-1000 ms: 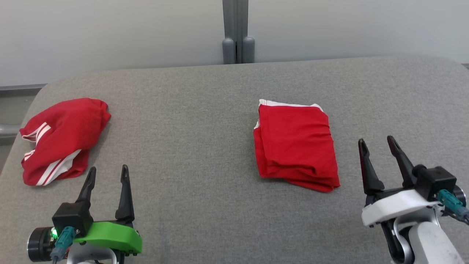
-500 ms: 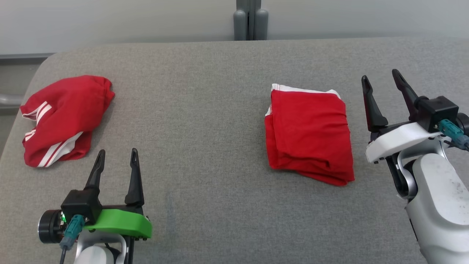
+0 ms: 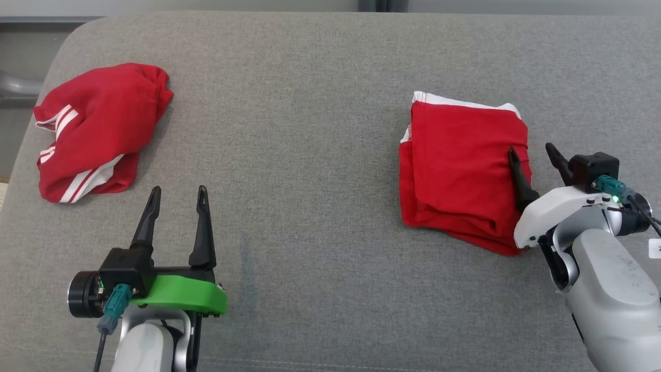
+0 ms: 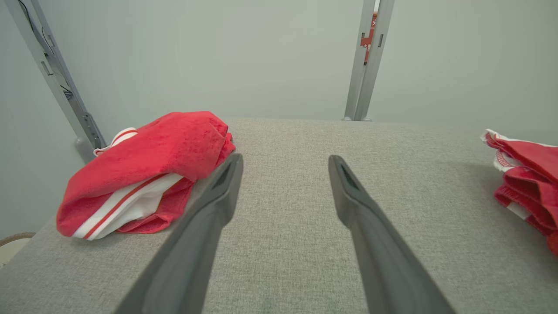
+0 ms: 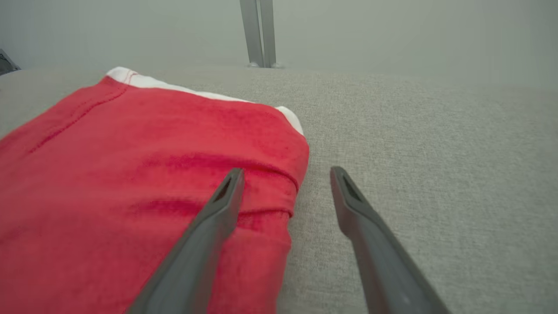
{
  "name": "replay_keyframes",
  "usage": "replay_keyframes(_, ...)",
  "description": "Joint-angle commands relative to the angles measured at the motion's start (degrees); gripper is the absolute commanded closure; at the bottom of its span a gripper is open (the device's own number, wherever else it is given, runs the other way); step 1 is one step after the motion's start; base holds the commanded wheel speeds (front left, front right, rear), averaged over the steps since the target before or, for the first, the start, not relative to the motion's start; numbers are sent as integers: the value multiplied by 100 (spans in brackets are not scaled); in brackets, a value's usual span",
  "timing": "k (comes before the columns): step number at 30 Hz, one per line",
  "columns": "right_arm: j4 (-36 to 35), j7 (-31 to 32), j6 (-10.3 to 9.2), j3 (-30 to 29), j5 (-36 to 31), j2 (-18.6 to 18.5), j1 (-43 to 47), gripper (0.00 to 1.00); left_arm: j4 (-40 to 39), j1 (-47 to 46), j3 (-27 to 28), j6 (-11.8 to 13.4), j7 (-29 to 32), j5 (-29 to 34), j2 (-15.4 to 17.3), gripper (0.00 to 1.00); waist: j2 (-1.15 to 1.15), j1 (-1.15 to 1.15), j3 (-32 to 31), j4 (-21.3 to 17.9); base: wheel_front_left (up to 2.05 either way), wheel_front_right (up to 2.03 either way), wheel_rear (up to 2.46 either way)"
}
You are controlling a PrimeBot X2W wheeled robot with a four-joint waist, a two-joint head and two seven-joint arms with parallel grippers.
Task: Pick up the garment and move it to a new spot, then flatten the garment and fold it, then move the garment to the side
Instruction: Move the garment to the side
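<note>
Spreading across nearly the whole head view, a grey fabric-covered table [image 3: 320,77] is carrying everything else, w/ a pale wall [image 4: 218,52] rising behind its far edge. The folded red garment [image 3: 459,165] is lying on the right half of the table as a rough rectangle in several layers. A white band is showing along its far edge, and the stacked folds are bulging at its near edge. A crumpled red garment [image 3: 98,129] w/ white stripes is sitting well apart at the far left, close to the table's left edge.

The right gripper [image 3: 530,149] is hanging at the folded garment's right edge, jaws spread wide w/ nothing pinched. In the right wrist view its left finger [image 5: 205,235] is lying over the red cloth and its right finger [image 5: 370,244] over bare table, so the garment's edge is running btwn the two. Can't tell whether the left finger is touching the cloth.

The left gripper [image 3: 178,188] is hovering over bare table at the near left, fingers pointing toward the far side, jaws likewise spread wide & empty. The crumpled garment is lying apart from it, to the far left.

A grey metal post [image 4: 368,61] is standing behind the far edge. A small green light [image 3: 614,198] is glowing on the right wrist.
</note>
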Motion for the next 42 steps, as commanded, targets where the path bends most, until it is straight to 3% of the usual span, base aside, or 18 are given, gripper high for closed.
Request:
replay_keyframes(1, 129, -6, -9, 78, 78, 1, -72, 0, 39, -105, -15, 8, -44, -32, -21, 0, 0, 0, 109, 48, 0, 0, 0)
replay_keyframes(7, 690, -10, -9, 453, 339, 68, -145, 0, 160, -232, -82, 18, -122, -68, -37, 0, 0, 0, 242, 63, 0, 0, 0)
replay_keyframes(8, 780, 41, -9, 527, 431, 114, -123, 15, 188, -254, -95, 18, -133, -72, -39, 0, 0, 0, 251, 65, 0, 0, 0)
replay_keyframes(9, 836, 60, -8, 583, 532, 155, -105, 35, 205, -270, -104, 19, -148, -74, -40, 0, 0, 0, 259, 64, 0, 0, 0)
replay_keyframes(10, 881, 78, -4, 659, 648, 202, -95, 68, 220, -286, -112, 24, -154, -80, -43, 0, 0, 0, 267, 61, 0, 0, 0)
replay_keyframes(11, 891, 70, -4, 728, 721, 212, -104, 89, 228, -290, -116, 31, -155, -87, -46, 0, 0, 0, 275, 52, 0, 0, 0)
replay_keyframes(12, 901, 51, -4, 816, 797, 194, -123, 100, 240, -299, -118, 42, -163, -92, -47, 0, 0, 0, 287, 38, 0, 0, 0)
replay_keyframes(23, 778, 33, -11, 1560, 1011, -414, -978, 100, 106, -512, -179, 60, -231, 18, -8, 0, 0, 0, 655, -346, 0, 0, 0)
replay_keyframes(32, 558, 28, -10, 2005, 967, -1299, -1925, 100, -140, -936, -241, 104, -248, 190, 94, 0, 0, 0, 1487, -919, 0, 0, 0)
replay_keyframes(42, 510, 49, -10, 2221, 1066, -2278, -2818, 100, -797, -1350, -169, 222, -35, 479, 474, 0, 0, 0, 2264, -1621, 0, 0, 0)
